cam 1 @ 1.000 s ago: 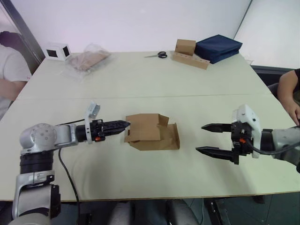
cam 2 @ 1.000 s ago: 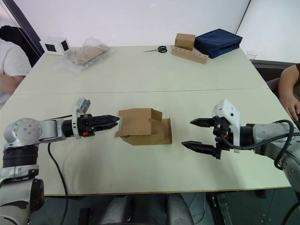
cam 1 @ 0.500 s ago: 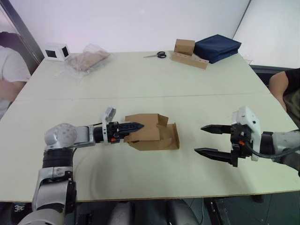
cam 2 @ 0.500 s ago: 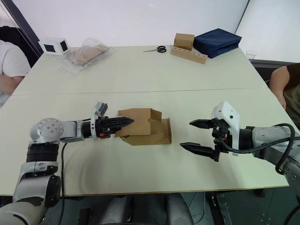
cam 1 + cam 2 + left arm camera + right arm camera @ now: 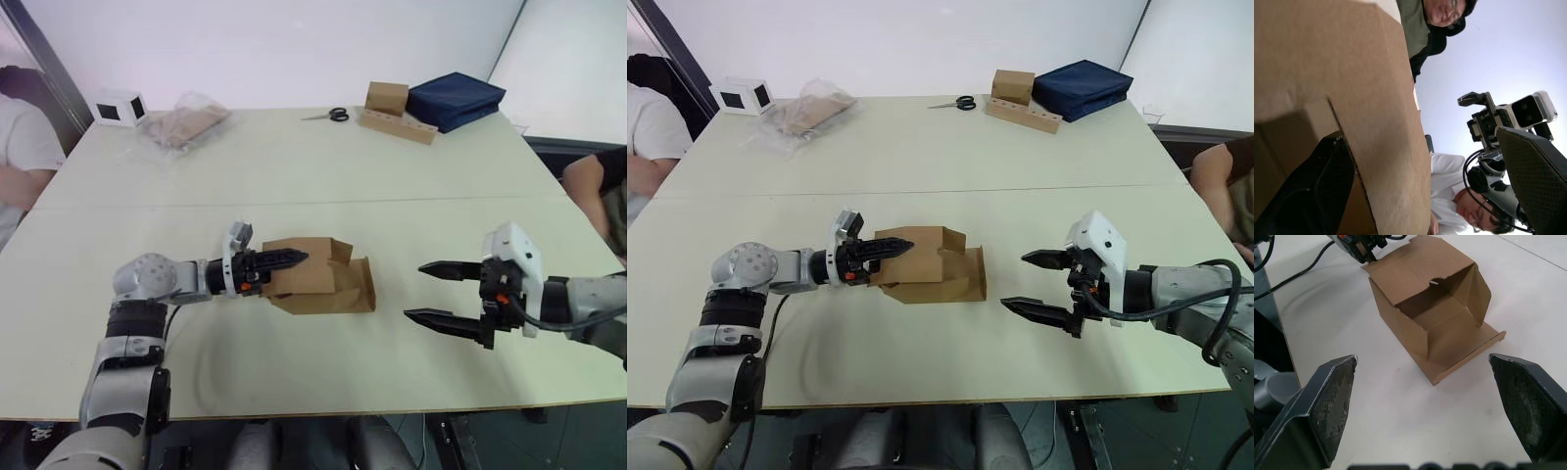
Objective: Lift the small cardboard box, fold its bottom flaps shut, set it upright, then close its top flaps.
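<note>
On the left, the left claw (image 5: 286, 259) reaches over the top of the box (image 5: 323, 277). Its fingers are wide apart at the box's upper panel, not shut or gripping a panel. The box lies on its side in the middle of the table (image 5: 294, 166), its open end with spread flaps facing the right claw (image 5: 443, 292). That claw hovers apart from the box, near the table's front edge, fingers wide apart and empty.

The bench (image 5: 294, 166) is evenly and brightly lit from above; soft shadows are cast, and the back wall is washed out.
</note>
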`<action>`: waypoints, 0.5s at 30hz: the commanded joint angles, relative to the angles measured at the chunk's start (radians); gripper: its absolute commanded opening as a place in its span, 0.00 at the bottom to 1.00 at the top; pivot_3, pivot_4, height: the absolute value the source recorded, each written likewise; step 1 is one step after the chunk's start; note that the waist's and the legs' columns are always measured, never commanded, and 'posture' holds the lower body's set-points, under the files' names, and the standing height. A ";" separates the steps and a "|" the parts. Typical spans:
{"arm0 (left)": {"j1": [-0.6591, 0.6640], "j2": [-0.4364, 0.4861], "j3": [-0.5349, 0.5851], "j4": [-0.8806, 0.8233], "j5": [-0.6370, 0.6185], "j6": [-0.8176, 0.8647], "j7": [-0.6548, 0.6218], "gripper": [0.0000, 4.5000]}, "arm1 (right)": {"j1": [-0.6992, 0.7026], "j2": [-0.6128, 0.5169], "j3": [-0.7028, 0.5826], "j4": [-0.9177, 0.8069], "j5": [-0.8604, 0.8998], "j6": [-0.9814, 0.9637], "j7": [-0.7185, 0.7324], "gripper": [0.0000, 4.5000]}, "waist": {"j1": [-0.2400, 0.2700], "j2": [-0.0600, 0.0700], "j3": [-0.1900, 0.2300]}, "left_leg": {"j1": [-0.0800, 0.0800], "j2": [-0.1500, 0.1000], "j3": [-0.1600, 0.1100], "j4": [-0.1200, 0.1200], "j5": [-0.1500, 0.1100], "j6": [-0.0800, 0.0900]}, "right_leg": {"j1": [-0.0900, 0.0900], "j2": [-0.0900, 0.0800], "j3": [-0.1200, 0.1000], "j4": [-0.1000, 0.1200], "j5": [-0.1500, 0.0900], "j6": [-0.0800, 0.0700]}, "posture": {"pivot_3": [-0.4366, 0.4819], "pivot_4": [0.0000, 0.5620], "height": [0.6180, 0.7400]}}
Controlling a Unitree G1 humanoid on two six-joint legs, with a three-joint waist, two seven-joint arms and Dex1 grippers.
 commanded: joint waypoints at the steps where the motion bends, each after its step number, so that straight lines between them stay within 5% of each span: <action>1: -0.038 0.012 -0.026 0.034 0.029 -0.031 -0.057 0.99 | 0.003 -0.006 -0.042 -0.039 0.020 0.001 -0.011 1.00 | 0.000 0.000 0.000 | 0.000 0.000 0.000 0.000 0.000 0.000 | 0.000 0.000 0.000 0.000 0.000 0.000 | 0.48 0.27 1.00; 15: -0.097 0.007 -0.080 0.111 0.103 -0.058 -0.164 0.99 | 0.047 -0.003 -0.073 -0.082 0.059 0.020 -0.054 1.00 | -0.001 0.000 0.000 | 0.000 0.000 0.000 0.000 0.000 0.000 | 0.000 0.000 0.000 0.000 0.000 0.000 | 0.48 0.27 1.00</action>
